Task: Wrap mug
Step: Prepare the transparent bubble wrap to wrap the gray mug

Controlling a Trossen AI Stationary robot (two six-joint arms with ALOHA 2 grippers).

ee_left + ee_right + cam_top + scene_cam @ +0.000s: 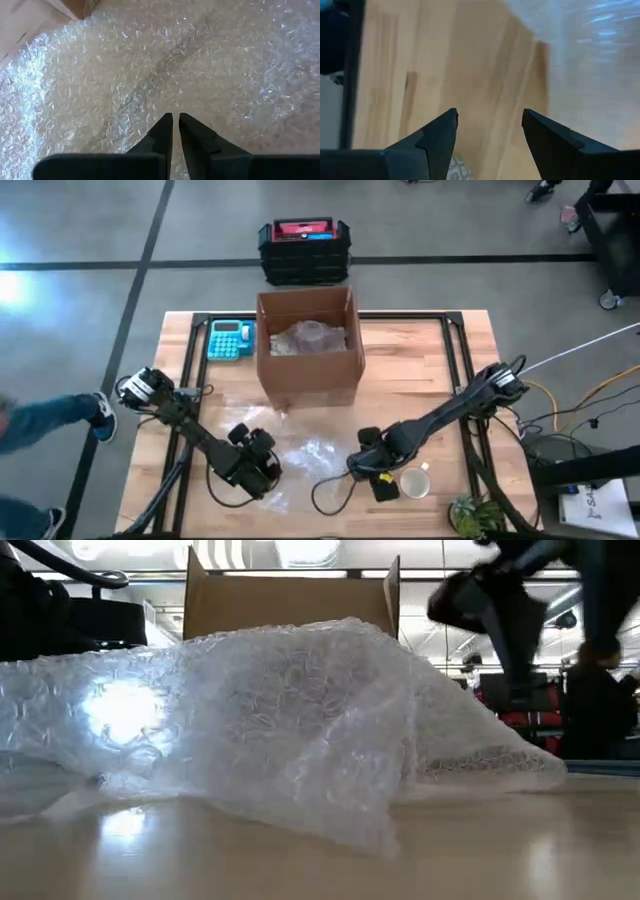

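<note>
Nearest you, your left gripper point(175, 119) has its fingers pressed nearly together over the crumpled sheet of clear bubble wrap point(300, 452); whether they pinch it is unclear; your right gripper point(490, 117), fingers spread wide, hovers beside the pale round mug point(415, 481) on the wooden table point(410, 375); beyond, an open brown cardboard box point(308, 345) holds something wrapped, hard to make out.

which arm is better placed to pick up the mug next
Right. The right gripper is open and sits right beside the mug near the table's front edge. The left gripper is nearly closed over the bubble wrap, farther from the mug.
</note>
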